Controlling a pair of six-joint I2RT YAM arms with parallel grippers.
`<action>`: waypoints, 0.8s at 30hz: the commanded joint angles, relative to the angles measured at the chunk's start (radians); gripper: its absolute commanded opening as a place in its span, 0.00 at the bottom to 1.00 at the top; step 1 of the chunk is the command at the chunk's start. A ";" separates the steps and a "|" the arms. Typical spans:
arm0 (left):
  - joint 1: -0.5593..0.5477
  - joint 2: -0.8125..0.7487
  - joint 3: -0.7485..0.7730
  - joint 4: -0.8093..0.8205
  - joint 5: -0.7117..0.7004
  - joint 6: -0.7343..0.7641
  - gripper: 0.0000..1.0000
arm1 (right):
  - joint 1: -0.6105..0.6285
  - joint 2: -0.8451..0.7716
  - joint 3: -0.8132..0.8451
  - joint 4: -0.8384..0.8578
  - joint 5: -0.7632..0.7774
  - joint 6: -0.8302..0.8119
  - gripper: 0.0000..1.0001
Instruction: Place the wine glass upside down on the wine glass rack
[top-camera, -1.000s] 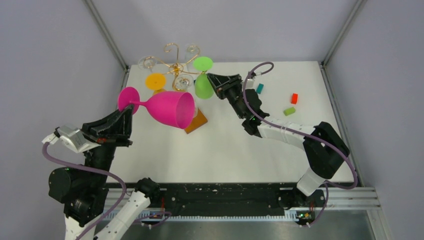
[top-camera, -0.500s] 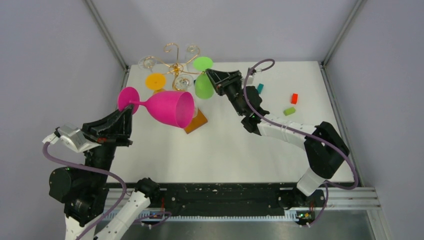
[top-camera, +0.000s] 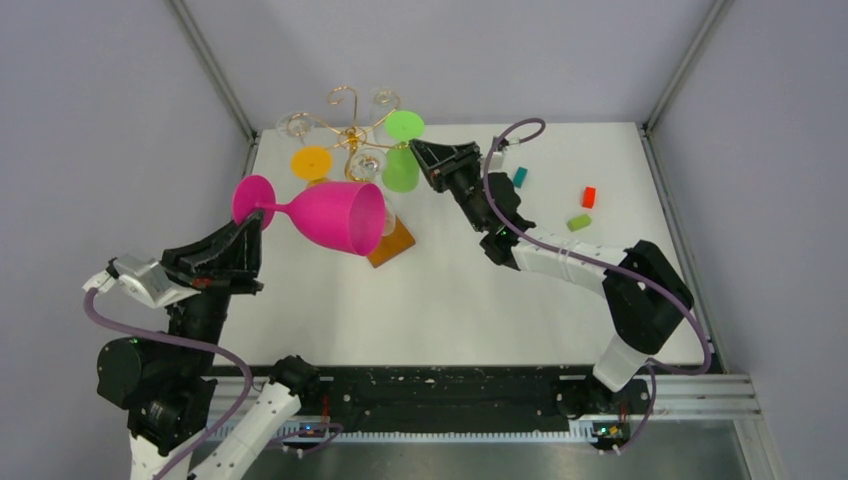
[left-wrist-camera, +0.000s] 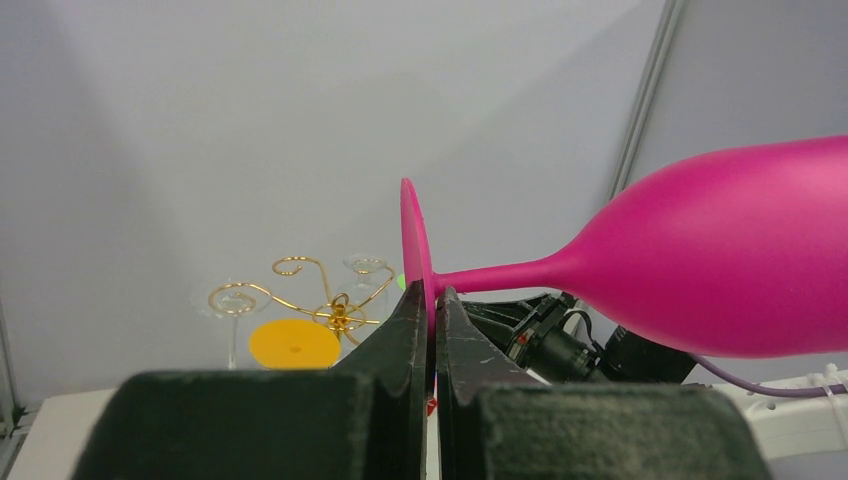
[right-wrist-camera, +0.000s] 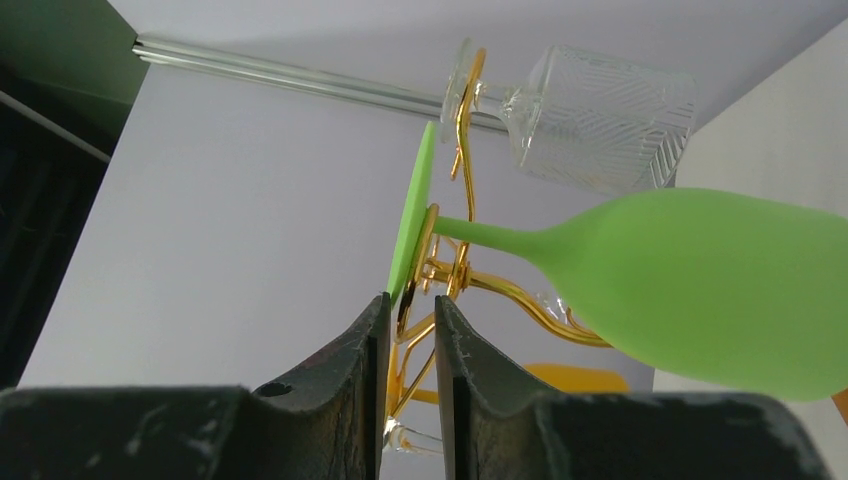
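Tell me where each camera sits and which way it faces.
Top external: above and behind the arm bases, looking down on the table and rack; both arms show, the left one cut off at the bottom.
Left wrist: behind the left gripper, facing the rack past the pink glass, which it pinches by the foot; the right gripper and arm show too.
Right wrist: behind the right gripper, facing the green glass, whose foot it grips at the rack; only that gripper shows.
Shared: both wrist views show the rack's gold wire.
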 joint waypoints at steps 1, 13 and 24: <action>0.003 -0.012 -0.003 0.031 -0.012 0.008 0.00 | -0.009 -0.004 0.012 0.025 -0.012 0.002 0.22; 0.003 -0.008 0.002 0.031 -0.011 0.011 0.00 | -0.009 0.007 0.027 0.028 -0.032 -0.013 0.22; 0.002 -0.005 0.004 0.031 -0.008 0.008 0.00 | 0.001 -0.007 0.049 0.023 -0.081 -0.080 0.23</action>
